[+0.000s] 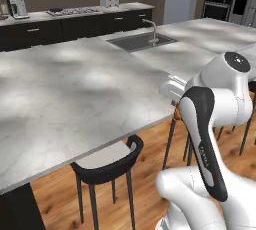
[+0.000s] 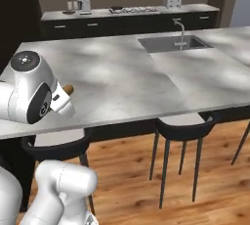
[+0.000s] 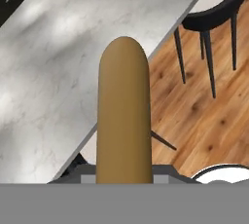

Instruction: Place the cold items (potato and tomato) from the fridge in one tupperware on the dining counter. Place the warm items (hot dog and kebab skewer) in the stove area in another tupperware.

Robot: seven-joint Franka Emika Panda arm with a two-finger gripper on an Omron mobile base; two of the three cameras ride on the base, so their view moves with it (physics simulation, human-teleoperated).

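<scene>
gripper [image 3: 124, 179] pinched narrow on hot dog [image 3: 123, 116], held above counter [image 3: 58, 72] edge.

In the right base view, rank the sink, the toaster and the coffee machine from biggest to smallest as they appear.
1. Sink, clearly largest.
2. Coffee machine.
3. Toaster, close to the coffee machine in apparent size.
Both appliances stand farther back, so they look smaller.

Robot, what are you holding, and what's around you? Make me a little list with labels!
held item: hot dog, long and tan, pointing out from the hand
fingers: closed on the hot dog
below the hot dog: edge of the grey counter and wood floor
seats: black stool tucked under the counter
in the counter: sink with faucet
</scene>
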